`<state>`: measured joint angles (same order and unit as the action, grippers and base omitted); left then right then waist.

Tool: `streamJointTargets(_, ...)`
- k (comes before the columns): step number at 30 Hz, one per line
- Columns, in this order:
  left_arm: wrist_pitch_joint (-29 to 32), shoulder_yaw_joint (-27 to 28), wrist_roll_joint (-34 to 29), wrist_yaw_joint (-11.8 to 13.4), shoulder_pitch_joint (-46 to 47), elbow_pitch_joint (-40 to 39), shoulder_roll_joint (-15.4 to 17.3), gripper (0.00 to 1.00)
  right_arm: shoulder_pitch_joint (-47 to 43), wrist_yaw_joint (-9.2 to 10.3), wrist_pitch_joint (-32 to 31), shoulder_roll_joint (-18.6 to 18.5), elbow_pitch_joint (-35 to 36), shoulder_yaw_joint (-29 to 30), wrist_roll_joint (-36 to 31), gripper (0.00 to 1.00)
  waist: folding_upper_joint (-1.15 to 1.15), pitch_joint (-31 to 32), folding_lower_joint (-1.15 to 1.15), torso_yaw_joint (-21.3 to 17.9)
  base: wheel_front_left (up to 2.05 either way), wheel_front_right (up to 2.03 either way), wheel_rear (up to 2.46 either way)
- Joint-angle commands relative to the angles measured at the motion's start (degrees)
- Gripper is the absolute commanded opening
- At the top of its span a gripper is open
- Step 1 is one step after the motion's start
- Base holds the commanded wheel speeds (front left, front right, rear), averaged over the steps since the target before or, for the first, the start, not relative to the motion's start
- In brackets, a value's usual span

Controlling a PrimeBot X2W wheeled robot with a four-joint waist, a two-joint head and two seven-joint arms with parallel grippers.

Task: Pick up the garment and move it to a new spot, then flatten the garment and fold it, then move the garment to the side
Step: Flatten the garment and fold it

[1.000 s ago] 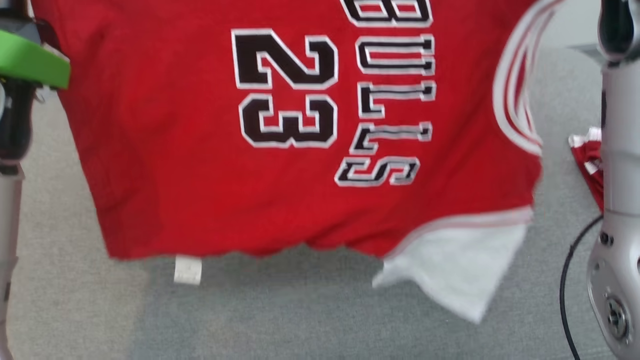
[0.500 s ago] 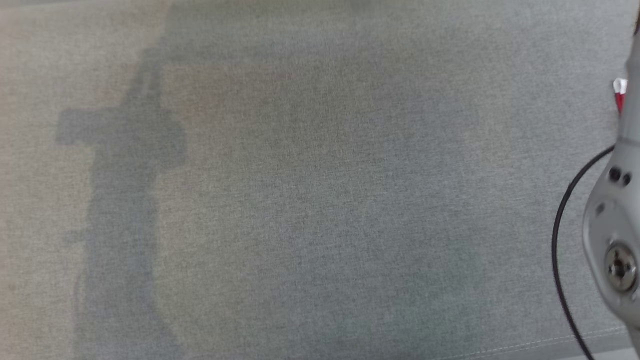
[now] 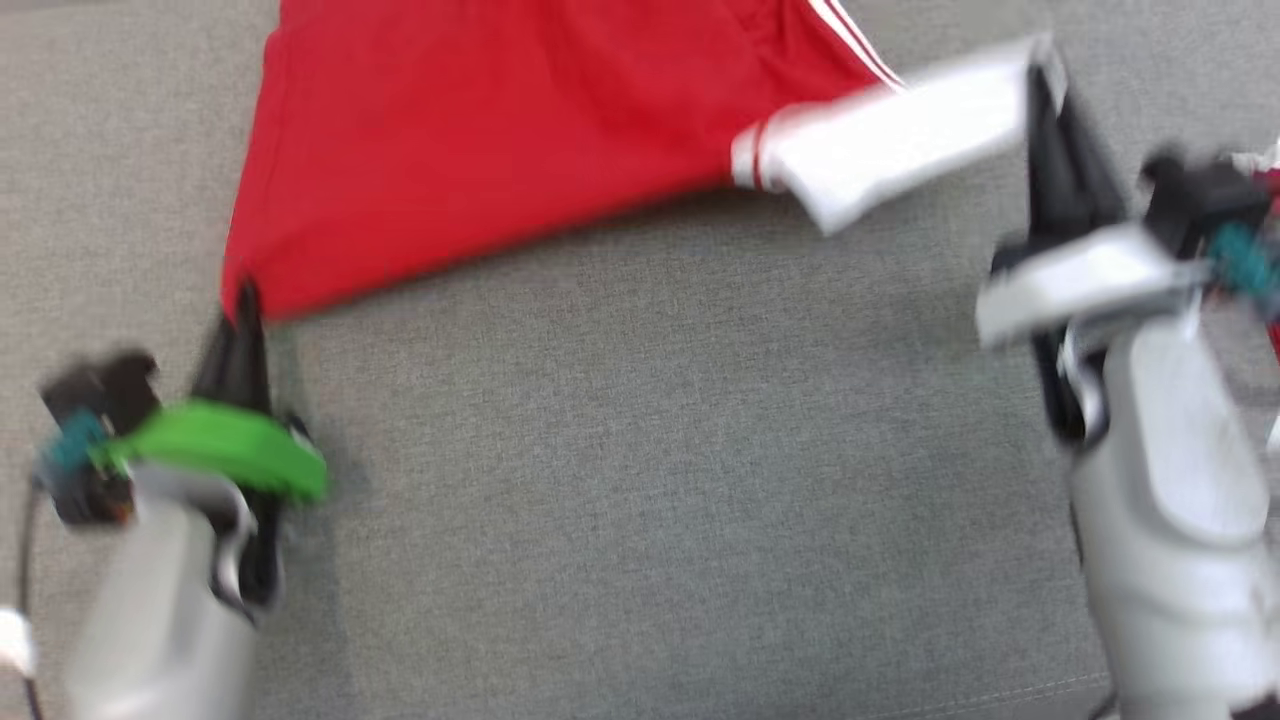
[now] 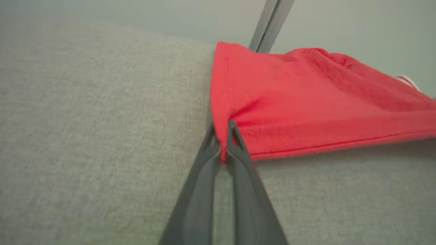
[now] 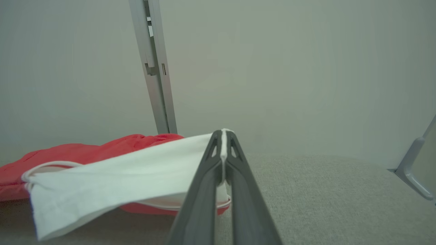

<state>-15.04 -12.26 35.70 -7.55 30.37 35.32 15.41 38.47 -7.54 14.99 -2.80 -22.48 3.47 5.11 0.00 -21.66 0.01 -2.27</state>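
Observation:
The garment is a red jersey with a white sleeve and white stripes, spread over the far half of the grey fabric surface. My left gripper is shut on the garment's near left corner. My right gripper is shut on the end of the white sleeve, which stretches taut to the right. In the right wrist view the white sleeve is pinched at the fingertips, with the red body behind it.
A grey metal post stands behind the surface against a pale wall. Another metal bracket is at the right edge. Something red and white lies at the far right. The surface's stitched front edge runs along the bottom.
The head view has swung a lot. A second ago the garment hung lifted in front of the camera, printed side showing; now it lies low over the surface, pulled between both grippers.

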Motion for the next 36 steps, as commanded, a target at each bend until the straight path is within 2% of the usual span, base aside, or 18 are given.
streamJointTargets(1,-0.14,1.23,-0.27,0.13,-2.81,0.35,-0.79,0.00,-4.42,0.12,0.25,-0.30,0.09,0.06,1.39,0.00,0.00,1.70,-0.01,-0.04,0.00,0.00,0.00)
streamJointTargets(3,-0.13,2.03,-0.90,0.13,-6.74,0.76,-2.64,0.00,-10.39,0.12,0.25,-0.34,0.28,0.18,3.23,0.00,0.00,3.11,-0.01,-0.07,0.00,0.00,0.00)
streamJointTargets(5,-0.14,2.56,-0.69,0.13,-10.16,1.10,-4.23,0.00,-14.90,0.12,0.26,-0.50,1.91,3.06,6.40,0.00,0.00,4.54,-0.01,-0.16,0.00,0.00,0.00)
streamJointTargets(8,-0.02,3.18,-0.99,0.14,-14.17,0.84,-5.85,0.00,-22.15,0.12,0.25,-0.23,1.75,5.11,7.67,0.00,0.00,6.74,-0.01,-0.58,0.00,0.00,0.00)
streamJointTargets(13,-0.03,4.34,-2.35,0.14,-19.43,0.31,-7.20,0.00,-29.30,0.13,0.26,-0.40,1.43,6.04,9.13,0.00,0.00,10.47,-0.01,-1.34,0.00,0.00,0.00)
streamJointTargets(20,-0.03,6.92,-4.10,0.14,-27.05,-0.51,-8.65,0.00,-36.41,0.13,0.26,-0.39,0.83,4.20,9.81,0.00,0.00,15.39,-0.01,-2.30,0.00,0.00,0.00)
streamJointTargets(22,-0.03,7.88,-3.52,0.15,-29.28,-0.69,-9.63,0.00,-38.03,0.13,0.26,-0.40,0.45,3.70,10.35,0.00,0.00,16.59,-0.01,-2.45,0.00,0.00,0.00)
streamJointTargets(28,-0.05,5.58,-4.19,0.14,-32.89,-3.94,-10.36,0.00,-40.52,0.12,0.26,-0.38,1.17,2.71,12.22,0.00,0.00,18.47,-0.01,-2.02,0.00,0.00,0.00)
streamJointTargets(36,-0.07,2.69,-1.86,0.13,-28.12,-9.36,-10.37,0.00,-33.91,0.12,0.26,-0.31,4.03,2.70,13.67,0.00,0.00,15.70,-0.01,-0.90,0.00,0.00,0.00)
